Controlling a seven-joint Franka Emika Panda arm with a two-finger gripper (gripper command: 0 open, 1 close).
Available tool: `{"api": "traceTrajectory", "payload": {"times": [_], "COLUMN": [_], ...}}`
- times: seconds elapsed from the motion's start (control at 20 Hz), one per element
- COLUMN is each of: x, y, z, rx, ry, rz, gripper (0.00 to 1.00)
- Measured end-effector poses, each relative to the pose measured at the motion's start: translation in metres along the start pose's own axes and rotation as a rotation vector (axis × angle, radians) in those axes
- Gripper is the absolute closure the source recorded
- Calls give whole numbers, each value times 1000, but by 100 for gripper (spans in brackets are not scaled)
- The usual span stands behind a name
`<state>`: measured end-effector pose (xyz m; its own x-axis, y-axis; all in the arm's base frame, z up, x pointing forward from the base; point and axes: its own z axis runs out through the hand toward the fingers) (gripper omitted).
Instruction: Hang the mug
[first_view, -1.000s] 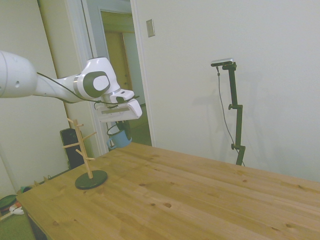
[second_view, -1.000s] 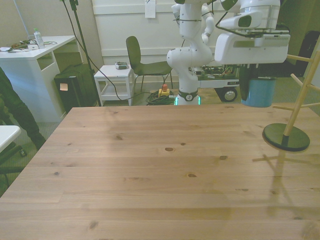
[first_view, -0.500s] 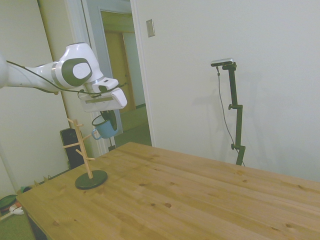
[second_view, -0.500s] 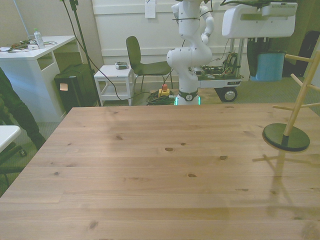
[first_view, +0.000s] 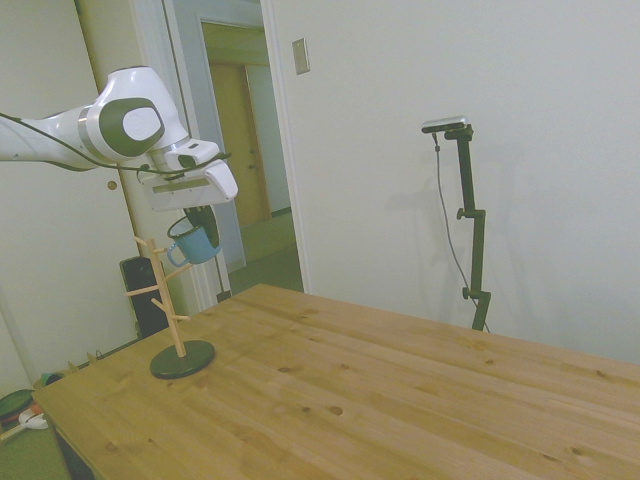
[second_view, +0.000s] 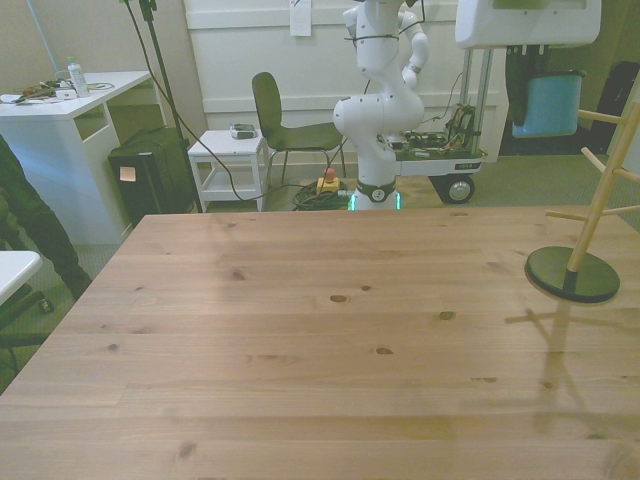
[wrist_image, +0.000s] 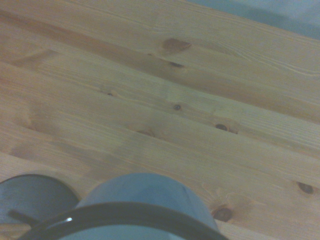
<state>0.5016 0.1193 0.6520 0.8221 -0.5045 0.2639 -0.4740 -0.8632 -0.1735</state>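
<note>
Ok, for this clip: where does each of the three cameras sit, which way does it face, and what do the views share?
Side view: off one side of the table, looking across it; the white arm enters from picture left, carrying the mug beside the top of the wooden mug tree.
Front view: across the table, facing the robot's base; the mug hangs high near the tree.
Wrist view: on the wrist, looking down past the mug at the table; no arm shows.
All three share mug and table.

gripper (first_view: 199, 222): risen and swung toward the side view's upper left
mug (first_view: 193, 242): carried higher, now just beside the wooden rack's (first_view: 160, 290) top
</note>
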Motion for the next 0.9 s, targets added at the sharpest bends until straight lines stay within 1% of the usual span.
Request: {"api": "traceTrajectory", "payload": {"times": [0.6, 0.9], "x": [-10, -13], "y": [-20, -35], "z": [-9, -3], "rx": [15, 17], "ry": [0, -9], "rz": [-9, -19], "gripper": [100, 100]}}
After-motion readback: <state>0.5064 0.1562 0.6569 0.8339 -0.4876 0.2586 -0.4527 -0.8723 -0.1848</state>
